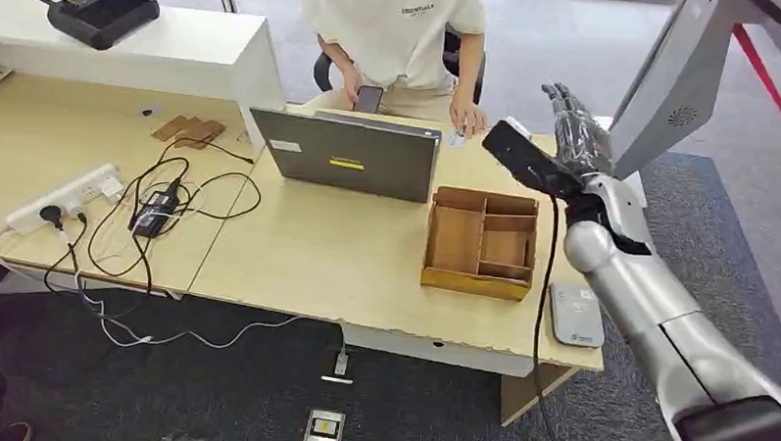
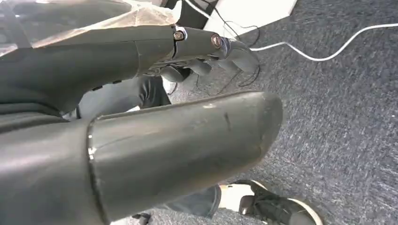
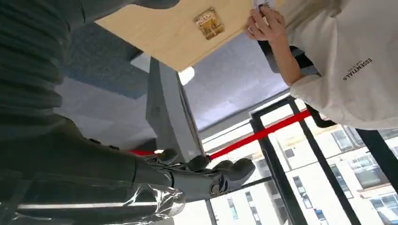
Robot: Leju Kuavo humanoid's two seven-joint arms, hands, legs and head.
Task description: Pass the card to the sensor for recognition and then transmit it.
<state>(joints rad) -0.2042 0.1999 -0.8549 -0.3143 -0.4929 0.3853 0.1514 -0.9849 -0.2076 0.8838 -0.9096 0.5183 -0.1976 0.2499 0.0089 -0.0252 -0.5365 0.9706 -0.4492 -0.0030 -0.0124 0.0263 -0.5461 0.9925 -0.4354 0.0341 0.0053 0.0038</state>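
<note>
The right hand (image 1: 574,129) is raised above the desk's far corner with fingers extended and nothing held, apparently presented to receive the card (image 1: 455,137). The card lies under the person's hand (image 1: 466,116) beside the laptop (image 1: 347,152); the sensor (image 1: 575,314) rests at the near edge. The left hand (image 2: 206,56) hangs loosely curled, empty.

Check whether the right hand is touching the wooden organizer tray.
Apart. In the head view the right hand is raised, fingers up, beyond the wooden organizer tray, with bare desk showing between them.

A light wood counter (image 1: 317,257) stands on dark grey carpet (image 1: 214,391). Big windows (image 3: 328,187) let in bright daylight.
</note>
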